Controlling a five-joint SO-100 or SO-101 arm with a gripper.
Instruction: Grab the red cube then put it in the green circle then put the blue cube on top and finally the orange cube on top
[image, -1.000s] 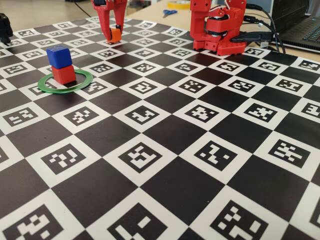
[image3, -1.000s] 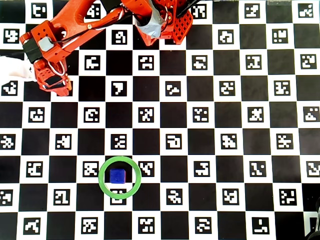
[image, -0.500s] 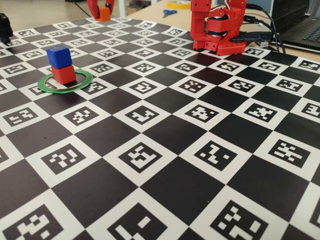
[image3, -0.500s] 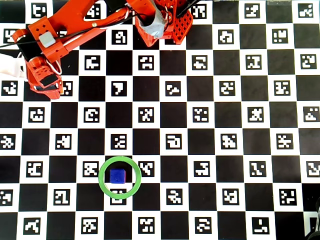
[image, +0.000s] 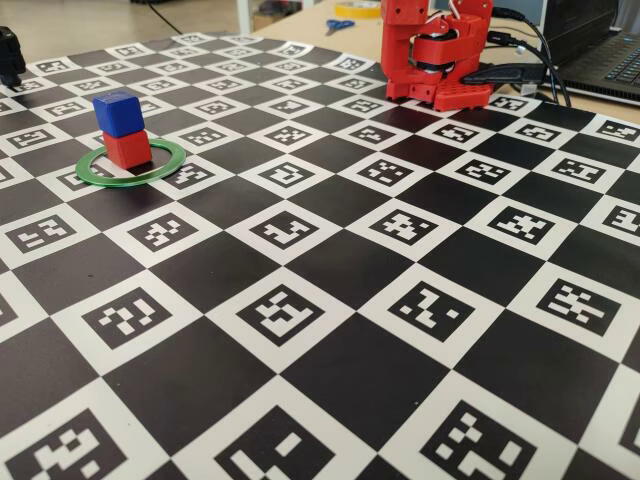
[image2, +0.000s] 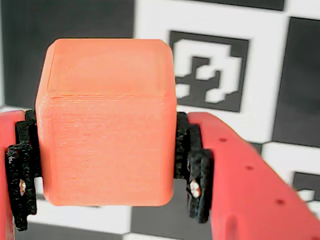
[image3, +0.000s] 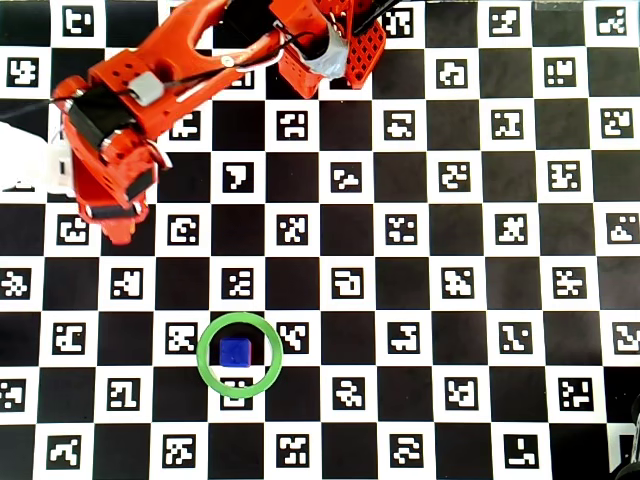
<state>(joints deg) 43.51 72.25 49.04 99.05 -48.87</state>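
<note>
The orange cube is seen in the wrist view clamped between the two black pads of the hand, the jaws pressed flat against its left and right faces with the top edge of the cube standing proud of them. In the overhead view the hand is found over the left side of the bench, toward the far half, well apart from the green circle, which lies nearer and slightly to the right. Inside that ring the blue cube is stacked on the red cube, as the fixed view shows, the blue one turned a little against the red one beneath it; from above only the blue cube is visible, set close to the middle of the ring. The step in hand is judged to be the carrying of the orange cube to the stack, the last placement of the task. It would be done well if the cube were kept high enough to clear the top of the blue cube during the approach, brought over the stack from above and not from the side, and squared to the blue cube before being lowered. The grip should be released only once the orange cube is resting on the blue face, and the hand lifted straight up, since a two-cube stack is likely to be toppled by any sideways nudge
</note>
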